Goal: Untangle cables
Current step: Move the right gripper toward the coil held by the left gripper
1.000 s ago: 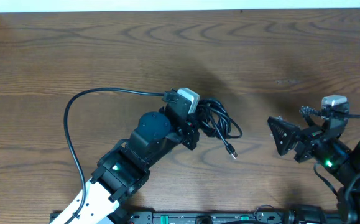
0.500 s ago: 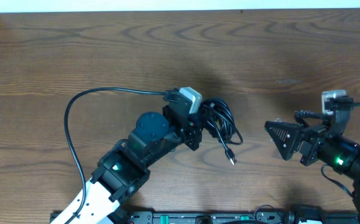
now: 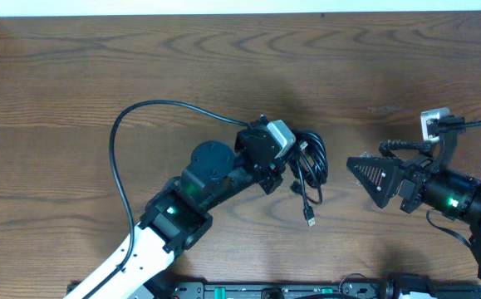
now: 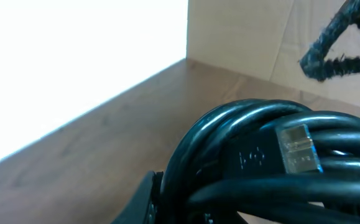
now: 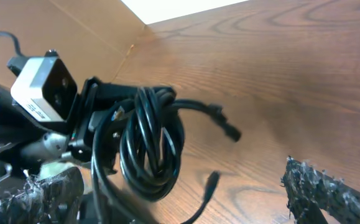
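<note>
2 arms | left gripper (image 3: 283,169) clamping bundled cables (image 3: 312,163) | right gripper (image 3: 370,179) spread wide, empty

Glossy black cords on dull brown wood.

The cables (image 3: 309,162) have a smooth, shiny black plastic sheath that catches highlights, and one plug (image 4: 299,149) is black plastic with a shiny metal end. The table (image 3: 223,66) is brown wood grain with a smooth, low-sheen finish. The left gripper (image 3: 288,170) is matt black plastic, and the wrist camera housing (image 3: 280,133) on it is smooth light grey plastic. The right gripper (image 3: 365,172) has fingers (image 5: 326,185) coated in a rough, fuzzy, matt black covering.
</note>
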Action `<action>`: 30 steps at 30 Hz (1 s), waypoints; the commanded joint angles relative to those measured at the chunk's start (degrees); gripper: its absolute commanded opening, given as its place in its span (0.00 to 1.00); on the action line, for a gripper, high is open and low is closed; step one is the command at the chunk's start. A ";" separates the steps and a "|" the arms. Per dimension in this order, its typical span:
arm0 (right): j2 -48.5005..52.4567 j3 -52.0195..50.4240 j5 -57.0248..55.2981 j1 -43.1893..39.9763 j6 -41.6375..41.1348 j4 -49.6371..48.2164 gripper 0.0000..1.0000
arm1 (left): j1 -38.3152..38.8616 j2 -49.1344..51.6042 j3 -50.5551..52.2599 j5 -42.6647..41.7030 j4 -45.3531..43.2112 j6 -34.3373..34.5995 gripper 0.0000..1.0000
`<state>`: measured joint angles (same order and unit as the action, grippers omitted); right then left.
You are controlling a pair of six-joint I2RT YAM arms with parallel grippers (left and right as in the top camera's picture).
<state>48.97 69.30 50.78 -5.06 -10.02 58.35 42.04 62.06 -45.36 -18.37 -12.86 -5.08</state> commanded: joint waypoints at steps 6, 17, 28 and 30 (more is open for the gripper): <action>-0.31 1.09 2.38 0.98 5.31 -0.17 0.91 | 2.84 -0.52 -0.35 -1.09 -8.50 -6.73 0.07; -0.17 1.09 -2.78 9.49 8.46 -0.68 0.84 | 4.09 0.09 -0.35 -1.11 -8.92 -6.93 0.08; 3.87 1.09 -5.97 12.24 8.35 -0.74 0.70 | 5.27 0.09 -0.35 -1.11 -8.92 -8.09 0.08; 4.74 1.09 -7.02 12.68 8.33 -0.79 0.69 | 5.77 0.09 -0.35 -1.11 -8.92 -8.22 0.07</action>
<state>52.31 69.38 47.44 6.98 -1.91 57.63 46.76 62.63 -45.34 -18.72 -20.80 -12.40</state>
